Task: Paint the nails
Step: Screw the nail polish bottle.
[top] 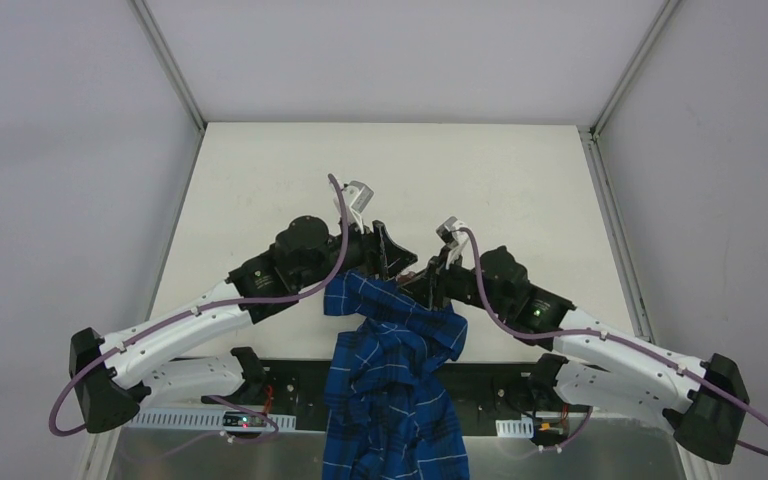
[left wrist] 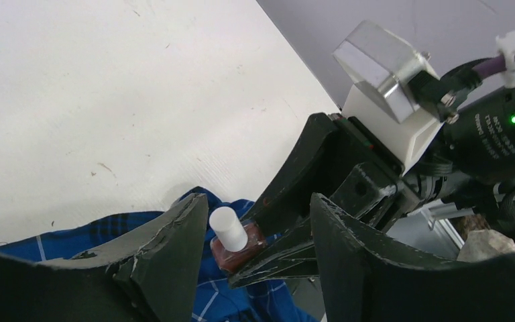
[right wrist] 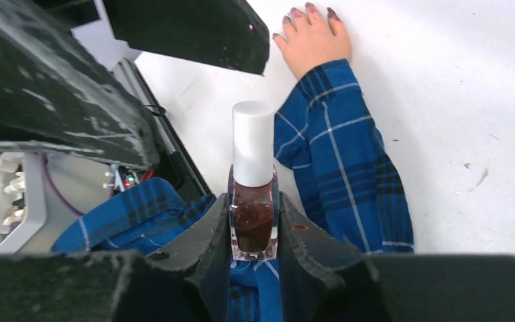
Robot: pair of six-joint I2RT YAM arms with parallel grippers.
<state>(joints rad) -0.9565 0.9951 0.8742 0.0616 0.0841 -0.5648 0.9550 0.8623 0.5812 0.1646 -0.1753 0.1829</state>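
Note:
My right gripper (right wrist: 253,209) is shut on the glass body of a dark red polish bottle (right wrist: 253,225), which stands upright with its white cap (right wrist: 253,142) on. My left gripper (left wrist: 256,201) stands open around that cap (left wrist: 229,229); one finger (left wrist: 174,248) is close beside it and the other is well apart. Beyond the bottle a pale hand (right wrist: 316,41) lies flat on the table. Its dark reddish nails (right wrist: 309,9) point away, and its blue plaid sleeve (right wrist: 345,157) trails back under the grippers. From above, both grippers meet over the shirt (top: 395,365) and hide the hand.
The white table (top: 260,180) stretches out behind and to both sides of the grippers. The plaid shirt hangs over the table's near edge between the two arm bases. Grey walls enclose the table on the left, right and back.

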